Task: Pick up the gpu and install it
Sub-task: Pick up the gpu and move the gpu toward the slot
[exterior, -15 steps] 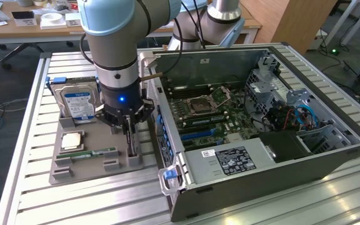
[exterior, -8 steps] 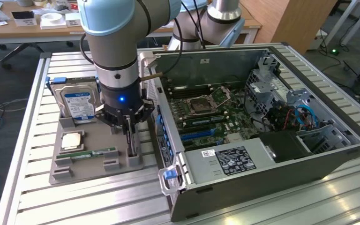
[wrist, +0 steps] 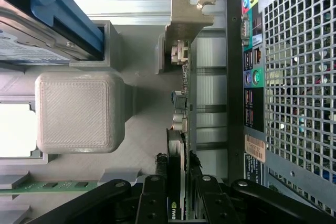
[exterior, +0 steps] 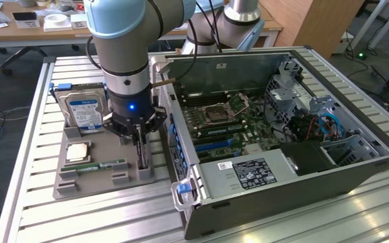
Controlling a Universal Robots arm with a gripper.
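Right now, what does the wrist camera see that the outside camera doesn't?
Wrist view: a metal bracket close up, and coloured ports on the back of the computer. Exterior view: the motherboard inside the open case, and the arm. Both: the hand gripping the gpu, which stands on edge in the gray tray near the hard drive.

At the exterior view's left, the hard drive (exterior: 85, 109) is silver with a blue label. It sits on a grey tray (exterior: 69, 188) beside a green RAM stick (exterior: 103, 165). The gpu (wrist: 178, 150) is black, the counter (exterior: 79, 223) ribbed silver, and the motherboard (exterior: 225, 126) green.
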